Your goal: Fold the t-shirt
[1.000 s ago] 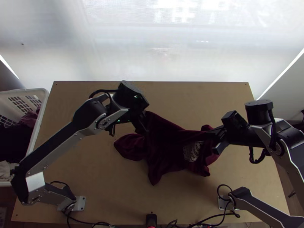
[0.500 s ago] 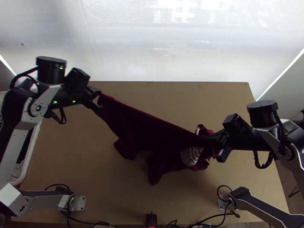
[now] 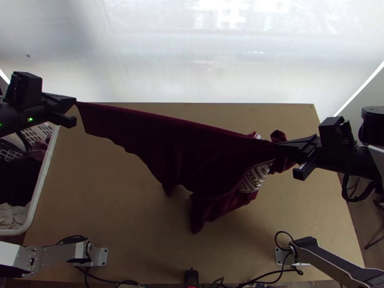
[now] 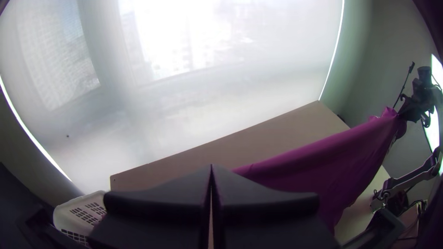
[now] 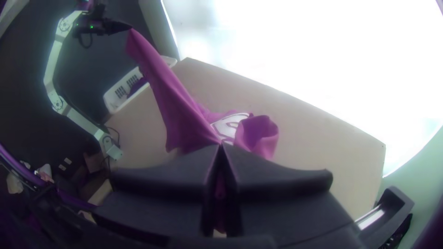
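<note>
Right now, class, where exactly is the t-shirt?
In the top view, the dark red t-shirt is stretched over the middle of the wooden table, held between the left gripper and the right gripper.

Maroon t-shirt [image 3: 192, 153], white print, 1 edge taut, rest drooping over table [image 3: 96, 192].

You hold a magenta cloth t-shirt [image 4: 332, 161] over the light wooden table [image 4: 267, 140]; a white plastic basket [image 4: 68, 213] stands beside the table.
</note>
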Controlling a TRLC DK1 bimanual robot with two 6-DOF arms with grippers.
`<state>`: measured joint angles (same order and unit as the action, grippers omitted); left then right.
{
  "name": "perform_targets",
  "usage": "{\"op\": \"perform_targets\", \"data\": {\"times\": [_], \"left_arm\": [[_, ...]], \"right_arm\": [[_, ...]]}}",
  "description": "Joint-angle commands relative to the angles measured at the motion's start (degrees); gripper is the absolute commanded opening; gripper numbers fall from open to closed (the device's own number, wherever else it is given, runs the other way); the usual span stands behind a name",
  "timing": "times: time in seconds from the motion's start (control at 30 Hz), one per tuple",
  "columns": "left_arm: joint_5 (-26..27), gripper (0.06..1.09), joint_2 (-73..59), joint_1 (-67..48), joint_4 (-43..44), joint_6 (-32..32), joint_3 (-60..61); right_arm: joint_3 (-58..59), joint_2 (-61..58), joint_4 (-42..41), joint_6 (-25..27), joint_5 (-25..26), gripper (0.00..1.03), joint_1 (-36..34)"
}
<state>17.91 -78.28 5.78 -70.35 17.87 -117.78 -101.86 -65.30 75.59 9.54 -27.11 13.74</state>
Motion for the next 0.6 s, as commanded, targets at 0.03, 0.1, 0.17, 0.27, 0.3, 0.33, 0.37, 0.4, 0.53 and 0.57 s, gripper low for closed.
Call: {"op": "perform_targets", "data": {"times": [0.03, 0.1, 0.17, 0.27, 0.3, 0.33, 0.37, 0.4, 0.53, 0.57], "left_arm": [[1.42, 0.09, -1.08, 4.24, -1.90, -0.20, -6.50], [2.22, 0.09, -1.35, 3.97, -2.60, -0.38, -7.47], [2.39, 0.09, -1.35, 3.10, -3.22, -0.38, -7.56], [2.48, 0.09, -1.17, 0.99, -4.36, -0.38, -7.47], [2.48, 0.09, -1.17, 0.02, -4.89, -0.55, -7.47], [2.57, 0.09, -1.26, -1.12, -5.59, -0.64, -7.38], [2.57, 0.09, -1.26, -2.62, -6.47, -0.82, -7.20], [2.83, 0.09, -1.26, -4.02, -7.09, -0.91, -6.68], [3.01, 0.09, -0.91, -11.93, -8.23, -1.17, -3.95], [2.92, 0.09, -0.91, -13.60, -8.40, -1.17, -3.25]], "right_arm": [[3.78, -0.01, 2.54, -0.58, -5.41, 0.03, 3.23], [10.37, 1.66, 2.63, -0.40, -5.58, 0.03, 5.69], [16.08, 3.07, 2.54, 0.65, -5.49, 0.03, 8.32], [21.80, 3.69, 2.45, 2.32, -5.32, 0.03, 10.70], [23.38, 3.69, 2.37, 3.03, -5.41, 0.03, 11.14], [25.14, 3.51, 1.84, 3.20, -5.41, 0.03, 12.63], [26.81, 3.16, 1.05, 3.12, -5.41, 0.03, 14.30], [28.39, 2.72, 0.17, 3.20, -5.49, 0.03, 15.27], [31.82, -0.27, -3.96, 2.76, -5.93, 0.03, 17.82], [31.90, -1.24, -4.49, 2.68, -6.11, 0.03, 18.17]]}}
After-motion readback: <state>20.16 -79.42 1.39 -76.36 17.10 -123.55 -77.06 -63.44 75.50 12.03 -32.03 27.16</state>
